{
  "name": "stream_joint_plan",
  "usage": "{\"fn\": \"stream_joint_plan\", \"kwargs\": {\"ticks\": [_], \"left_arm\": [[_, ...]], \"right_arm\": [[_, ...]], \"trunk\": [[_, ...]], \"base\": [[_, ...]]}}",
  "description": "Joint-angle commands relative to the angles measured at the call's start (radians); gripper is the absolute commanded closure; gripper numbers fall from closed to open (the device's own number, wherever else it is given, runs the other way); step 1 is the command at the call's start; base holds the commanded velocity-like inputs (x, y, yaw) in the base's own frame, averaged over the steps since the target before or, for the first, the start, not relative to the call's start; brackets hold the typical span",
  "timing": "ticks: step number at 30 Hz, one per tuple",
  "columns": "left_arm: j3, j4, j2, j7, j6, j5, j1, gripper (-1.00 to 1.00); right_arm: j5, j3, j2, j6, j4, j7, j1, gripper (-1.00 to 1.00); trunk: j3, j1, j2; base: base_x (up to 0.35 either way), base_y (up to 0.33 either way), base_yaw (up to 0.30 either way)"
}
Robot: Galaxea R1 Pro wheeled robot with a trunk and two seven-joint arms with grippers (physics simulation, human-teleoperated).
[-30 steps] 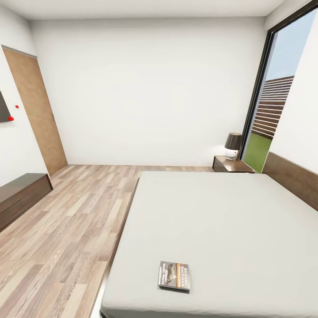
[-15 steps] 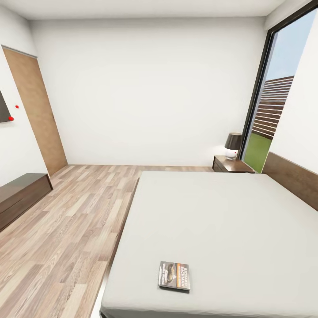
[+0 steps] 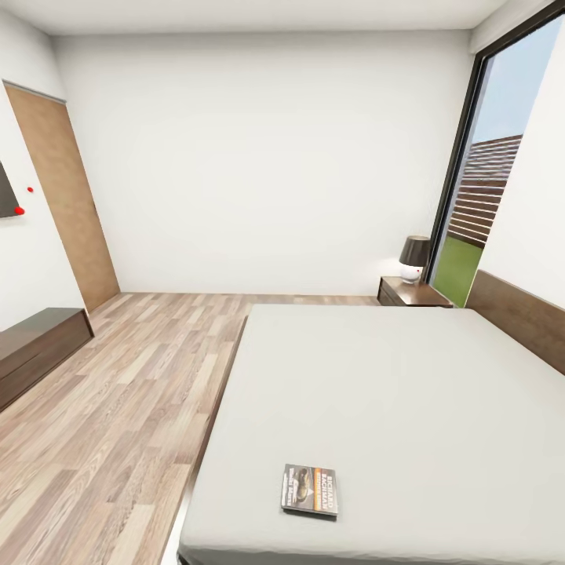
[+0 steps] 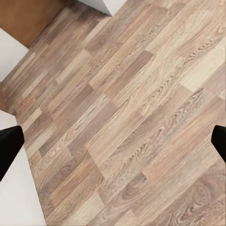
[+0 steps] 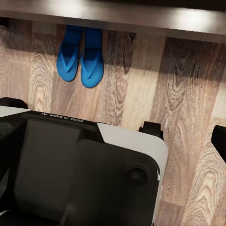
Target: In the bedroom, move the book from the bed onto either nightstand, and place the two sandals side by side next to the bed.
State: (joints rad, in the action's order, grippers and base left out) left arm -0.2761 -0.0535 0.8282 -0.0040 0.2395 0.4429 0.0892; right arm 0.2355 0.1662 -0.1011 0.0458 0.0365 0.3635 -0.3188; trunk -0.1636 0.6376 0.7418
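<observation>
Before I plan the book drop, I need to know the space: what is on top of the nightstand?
On the nightstand stands a lamp with a dark shade and white base. The top in front of it looks bare; behind the lamp is hidden.

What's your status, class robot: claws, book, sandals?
Both claws open, empty, over wood floor. Book flat on bed, near corner. Sandals side by side by dark frame. Nightstand far, lamp on it.

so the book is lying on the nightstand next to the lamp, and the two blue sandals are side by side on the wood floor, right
Not quite. The book is lying on the bed, near its close edge, as the head view shows. The nightstand across the room carries the lamp and no book. The rest holds: the right wrist view shows the two blue sandals side by side on the wood floor.
</observation>
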Motion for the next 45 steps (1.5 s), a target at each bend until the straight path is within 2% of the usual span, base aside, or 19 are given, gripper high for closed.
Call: {"fn": "stream_joint_plan", "kwargs": {"ticks": [1, 4, 7, 8, 16, 17, 18, 19, 20, 21, 23, 26, 29, 32, 35, 37, 40, 45], "left_arm": [[-0.007, -0.013, 0.015, 0.000, -0.011, -0.003, 0.001, -1.00], [-0.008, -0.089, 0.046, 0.001, -0.076, 0.001, 0.002, -1.00], [-0.009, -0.197, 0.063, 0.002, -0.166, 0.003, 0.002, -1.00], [-0.009, -0.197, 0.063, 0.002, -0.166, 0.003, 0.002, -1.00], [-0.014, -0.510, 0.075, 0.005, -0.392, 0.007, 0.011, -1.00], [-0.016, -0.593, 0.075, 0.004, -0.463, 0.008, 0.030, -1.00], [-0.016, -0.628, 0.074, 0.003, -0.498, 0.008, 0.046, -1.00], [-0.017, -0.659, 0.073, 0.001, -0.532, 0.007, 0.066, -1.00], [-0.017, -0.659, 0.073, 0.001, -0.532, 0.007, 0.066, -1.00], [-0.017, -0.707, 0.070, -0.003, -0.592, 0.004, 0.113, -1.00], [-0.017, -0.741, 0.063, -0.010, -0.642, 0.003, 0.164, -1.00], [-0.016, -0.776, 0.027, -0.023, -0.703, 0.001, 0.245, -1.00], [-0.011, -0.794, -0.040, -0.026, -0.748, -0.010, 0.329, -1.00], [-0.005, -0.799, -0.100, -0.024, -0.769, -0.065, 0.394, -1.00], [-0.003, -0.797, -0.135, -0.027, -0.779, -0.145, 0.436, -1.00], [-0.002, -0.798, -0.154, -0.029, -0.782, -0.183, 0.460, -1.00], [-0.001, -0.799, -0.192, -0.031, -0.788, -0.217, 0.494, -1.00], [0.003, -0.795, -0.285, -0.033, -0.798, -0.244, 0.564, -1.00]], "right_arm": [[0.008, 0.009, 0.000, 0.005, 0.002, 0.004, 0.000, -1.00], [0.008, 0.009, -0.001, 0.005, 0.001, 0.004, 0.000, -1.00], [0.007, 0.008, -0.002, 0.005, 0.001, 0.003, 0.000, -1.00], [0.007, 0.008, -0.002, 0.005, 0.001, 0.003, 0.000, -1.00], [0.006, 0.007, -0.006, 0.005, -0.001, -0.034, 0.000, -1.00], [0.006, 0.007, -0.006, 0.005, -0.003, -0.049, 0.000, -1.00], [0.006, 0.007, -0.006, 0.005, -0.003, -0.055, 0.000, -1.00], [0.006, 0.007, -0.006, 0.005, -0.004, -0.059, 0.000, -1.00], [0.006, 0.007, -0.006, 0.005, -0.004, -0.059, 0.000, -1.00], [0.007, 0.007, -0.005, 0.005, -0.005, -0.066, 0.000, -1.00], [0.007, 0.007, -0.004, 0.005, -0.005, -0.071, 0.000, -1.00], [0.007, 0.007, -0.005, 0.005, -0.006, -0.075, 0.000, -1.00], [0.007, 0.007, -0.006, 0.005, -0.006, -0.077, 0.000, -1.00], [0.007, 0.007, -0.006, 0.005, -0.006, -0.078, 0.000, -1.00], [0.007, 0.007, -0.008, 0.005, -0.006, -0.079, 0.000, -1.00], [0.007, 0.007, -0.006, 0.005, -0.006, -0.079, 0.000, -1.00], [0.007, 0.005, -0.003, 0.005, -0.006, -0.079, 0.000, -1.00], [0.007, 0.003, -0.002, 0.005, -0.006, -0.080, 0.000, -1.00]], "trunk": [[-0.002, 0.000, 0.001], [-0.002, 0.000, 0.001], [-0.002, 0.000, 0.001], [-0.002, 0.000, 0.001], [-0.002, 0.000, 0.001], [-0.002, 0.000, 0.001], [-0.002, 0.000, 0.001], [-0.002, 0.000, 0.001], [-0.002, 0.000, 0.001], [-0.002, 0.000, 0.001], [-0.002, 0.000, 0.001], [-0.002, 0.000, 0.001], [-0.002, 0.000, 0.001], [-0.002, 0.000, 0.001], [-0.002, 0.000, 0.001], [-0.002, 0.000, 0.001], [-0.002, 0.000, 0.001], [-0.002, 0.000, 0.001]], "base": [[0.000, 0.000, 0.000], [0.000, 0.000, 0.000], [0.000, 0.000, 0.000], [0.000, 0.000, 0.000], [0.000, 0.000, 0.000], [0.000, 0.000, 0.000], [0.000, 0.000, 0.000], [0.000, 0.000, 0.000], [0.000, 0.000, 0.000], [0.000, 0.000, 0.000], [0.000, 0.000, 0.000], [0.000, 0.000, 0.000], [0.000, 0.000, 0.000], [0.000, 0.000, 0.000], [0.000, 0.000, 0.000], [0.000, 0.000, 0.000], [0.000, 0.000, 0.000], [0.000, 0.000, 0.000]]}}
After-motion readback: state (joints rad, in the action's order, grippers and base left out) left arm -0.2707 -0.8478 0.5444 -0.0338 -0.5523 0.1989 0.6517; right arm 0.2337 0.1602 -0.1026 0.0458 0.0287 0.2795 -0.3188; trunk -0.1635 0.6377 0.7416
